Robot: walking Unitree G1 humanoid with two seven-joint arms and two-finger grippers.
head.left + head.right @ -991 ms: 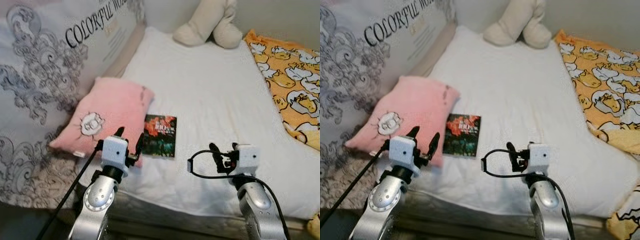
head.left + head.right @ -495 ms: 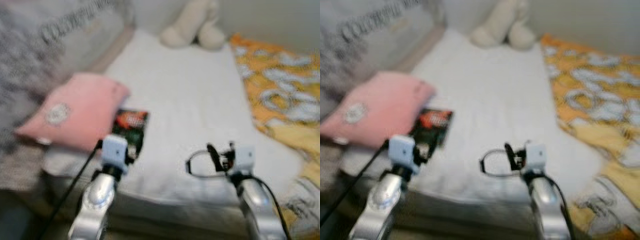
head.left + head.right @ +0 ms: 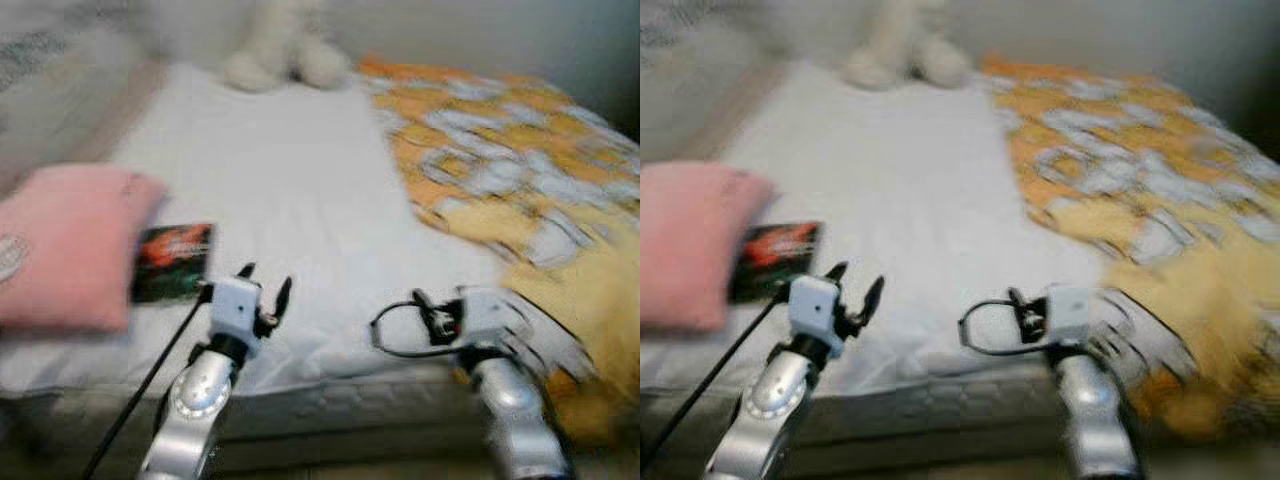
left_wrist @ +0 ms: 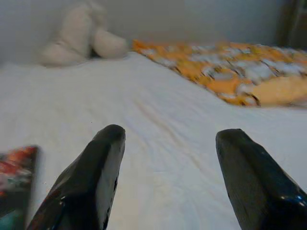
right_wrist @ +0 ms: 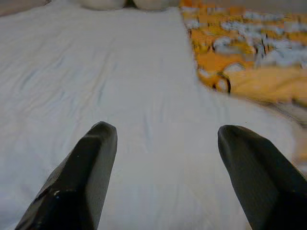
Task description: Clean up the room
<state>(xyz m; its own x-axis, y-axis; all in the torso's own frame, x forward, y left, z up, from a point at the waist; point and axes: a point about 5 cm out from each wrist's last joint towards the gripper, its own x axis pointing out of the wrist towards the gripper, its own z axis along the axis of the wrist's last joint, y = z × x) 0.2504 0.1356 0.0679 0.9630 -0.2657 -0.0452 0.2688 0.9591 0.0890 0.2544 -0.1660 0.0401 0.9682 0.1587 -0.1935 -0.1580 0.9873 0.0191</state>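
Note:
A dark book with a red cover picture lies flat on the white sheet of a bed, beside a pink pillow at the left. An orange and yellow duck-print blanket covers the bed's right side and hangs over its near corner. My left gripper hovers open over the near edge of the bed, just right of the book, holding nothing. My right gripper is open and empty too, near the blanket's edge. The eye views are blurred.
A cream plush toy sits at the far end of the bed against the wall. The mattress edge runs across just below both grippers. A patterned grey cushion leans at the far left.
The camera has swung to the right, so the pillow and book sit further left and more of the blanket shows. Both grippers stay open and empty.

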